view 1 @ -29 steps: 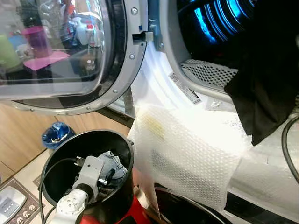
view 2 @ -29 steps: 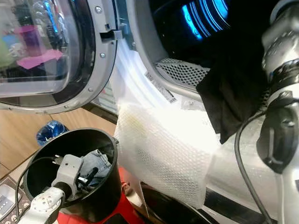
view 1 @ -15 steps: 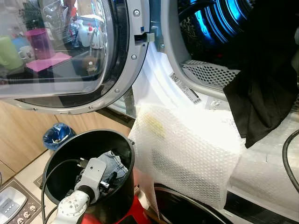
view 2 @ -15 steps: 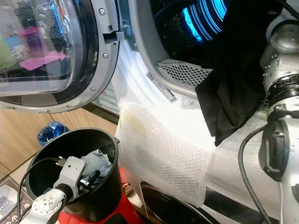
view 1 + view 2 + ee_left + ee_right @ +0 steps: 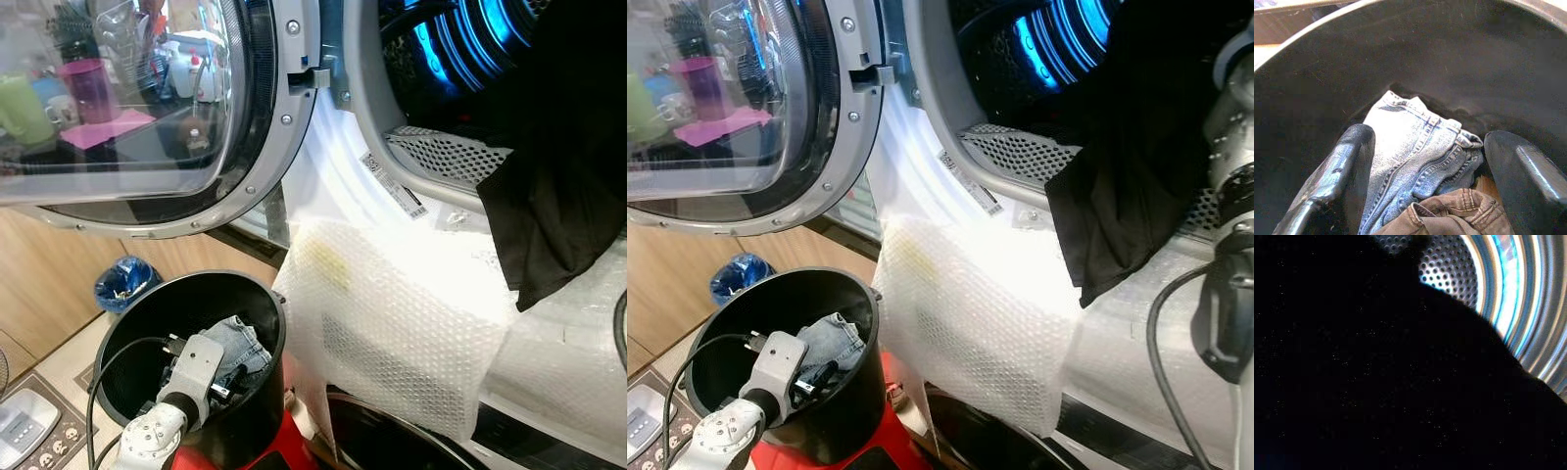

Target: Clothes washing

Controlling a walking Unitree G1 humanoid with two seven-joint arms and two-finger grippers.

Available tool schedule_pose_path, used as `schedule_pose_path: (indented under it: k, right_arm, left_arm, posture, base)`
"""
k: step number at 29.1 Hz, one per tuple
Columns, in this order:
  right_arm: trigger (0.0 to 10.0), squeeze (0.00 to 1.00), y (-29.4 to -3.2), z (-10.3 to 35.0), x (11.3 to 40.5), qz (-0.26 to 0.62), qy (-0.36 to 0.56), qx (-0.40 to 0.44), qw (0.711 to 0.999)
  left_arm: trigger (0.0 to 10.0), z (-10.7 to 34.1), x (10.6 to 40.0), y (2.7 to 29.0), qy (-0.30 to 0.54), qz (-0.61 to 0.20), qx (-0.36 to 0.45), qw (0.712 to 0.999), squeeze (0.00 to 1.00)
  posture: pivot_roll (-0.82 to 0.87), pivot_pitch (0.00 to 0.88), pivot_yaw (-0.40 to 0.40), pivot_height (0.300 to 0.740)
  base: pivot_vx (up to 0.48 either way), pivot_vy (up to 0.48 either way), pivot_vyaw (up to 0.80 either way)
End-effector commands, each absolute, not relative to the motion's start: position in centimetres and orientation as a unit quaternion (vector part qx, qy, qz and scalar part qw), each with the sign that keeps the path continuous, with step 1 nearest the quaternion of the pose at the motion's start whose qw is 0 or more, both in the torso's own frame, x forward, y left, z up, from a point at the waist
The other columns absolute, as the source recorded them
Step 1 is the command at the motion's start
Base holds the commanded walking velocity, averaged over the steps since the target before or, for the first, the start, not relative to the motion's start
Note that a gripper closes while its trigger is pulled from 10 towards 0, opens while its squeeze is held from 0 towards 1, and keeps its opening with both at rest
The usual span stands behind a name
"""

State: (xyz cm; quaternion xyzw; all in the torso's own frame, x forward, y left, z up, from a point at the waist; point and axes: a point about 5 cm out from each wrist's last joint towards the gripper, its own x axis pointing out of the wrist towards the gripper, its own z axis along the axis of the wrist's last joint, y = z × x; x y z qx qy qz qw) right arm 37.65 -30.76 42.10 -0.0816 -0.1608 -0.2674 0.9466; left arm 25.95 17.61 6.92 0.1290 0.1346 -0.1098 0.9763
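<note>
Blue-lit washer drum (image 5: 460, 39) gapes behind its open door (image 5: 147, 108). A black garment (image 5: 554, 196) drapes over the drum's lip, carried by the right arm; whether that gripper is pinching it I cannot tell. Pushing it deeper before release would stop it sliding out. The left gripper (image 5: 1422, 161), spread wide, hovers over jeans (image 5: 1410, 147) in the black bin (image 5: 250, 294).

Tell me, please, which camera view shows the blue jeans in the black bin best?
The left wrist view: the blue jeans lie close up between the left gripper's open fingers. Both eye views show just a patch of denim, partly behind that arm, inside the black bin.
</note>
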Motion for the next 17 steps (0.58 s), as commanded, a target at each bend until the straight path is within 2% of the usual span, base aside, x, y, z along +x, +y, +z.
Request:
schedule_pose_path:
  k: [1, 2, 4, 5, 7, 8, 9, 13, 16, 17]
  right_arm:
    - [10.0, 1.00, -32.2, 43.6, 36.3, -0.307, -0.183, -0.110, 0.927]
    - [10.0, 1.00, -32.9, 43.8, 35.8, -0.340, -0.184, -0.138, 0.912]
    - [10.0, 1.00, -33.1, 43.8, 35.7, -0.351, -0.182, -0.156, 0.905]
    - [10.0, 1.00, -32.9, 44.0, 35.7, -0.364, -0.182, -0.215, 0.888]
    - [10.0, 1.00, -32.7, 44.0, 35.7, -0.363, -0.183, -0.226, 0.885]
    - [10.0, 1.00, -31.7, 43.5, 36.6, -0.308, -0.182, -0.147, 0.922]
    - [10.0, 1.00, -29.6, 42.8, 37.9, -0.206, -0.185, -0.010, 0.961]
    - [10.0, 1.00, -28.2, 42.4, 38.7, -0.159, -0.179, 0.046, 0.970]
    - [10.0, 1.00, -27.0, 40.7, 39.6, -0.117, -0.146, 0.156, 0.970]
    - [10.0, 1.00, -27.0, 40.5, 39.6, -0.120, -0.144, 0.159, 0.969]
  left_arm:
    - [10.0, 6.6, 25.7, 17.9, 0.148, -0.109, 0.125, 0.975, 0.00]
    - [10.0, 6.6, 25.7, 17.8, 0.149, -0.110, 0.125, 0.975, 0.00]
    - [10.0, 6.6, 25.7, 17.9, 0.150, -0.110, 0.125, 0.975, 0.00]
    - [10.0, 6.5, 25.7, 17.9, 0.151, -0.110, 0.126, 0.974, 0.00]
    - [10.0, 6.5, 25.7, 17.9, 0.151, -0.109, 0.126, 0.974, 0.00]
    - [10.0, 6.5, 25.6, 17.9, 0.151, -0.109, 0.125, 0.974, 0.00]
    - [10.0, 6.6, 25.6, 17.9, 0.152, -0.109, 0.124, 0.975, 0.00]
    - [10.0, 6.6, 25.5, 17.8, 0.154, -0.110, 0.122, 0.974, 0.00]
    - [10.0, 6.6, 25.4, 17.9, 0.157, -0.109, 0.116, 0.975, 0.00]
    - [10.0, 6.6, 25.4, 17.9, 0.157, -0.109, 0.117, 0.975, 0.00]
  posture:
    - [-0.11, 0.000, 0.079, 0.740]
    - [-0.12, 0.000, 0.076, 0.740]
    - [-0.12, 0.000, 0.075, 0.740]
    - [-0.11, 0.000, 0.073, 0.740]
    - [-0.11, 0.001, 0.074, 0.740]
    - [-0.11, 0.005, 0.075, 0.740]
    - [-0.11, 0.005, 0.075, 0.740]
    - [-0.10, 0.007, 0.075, 0.740]
    - [-0.10, 0.011, 0.075, 0.740]
    - [-0.10, 0.011, 0.075, 0.740]
  base:
    - [0.000, 0.000, 0.00]
    - [0.000, 0.000, 0.00]
    - [0.000, 0.000, 0.00]
    - [0.000, 0.000, 0.00]
    - [0.000, 0.000, 0.00]
    - [0.000, 0.000, 0.00]
    - [0.000, 0.000, 0.00]
    - [0.000, 0.000, 0.00]
    - [0.000, 0.000, 0.00]
    - [0.000, 0.000, 0.00]
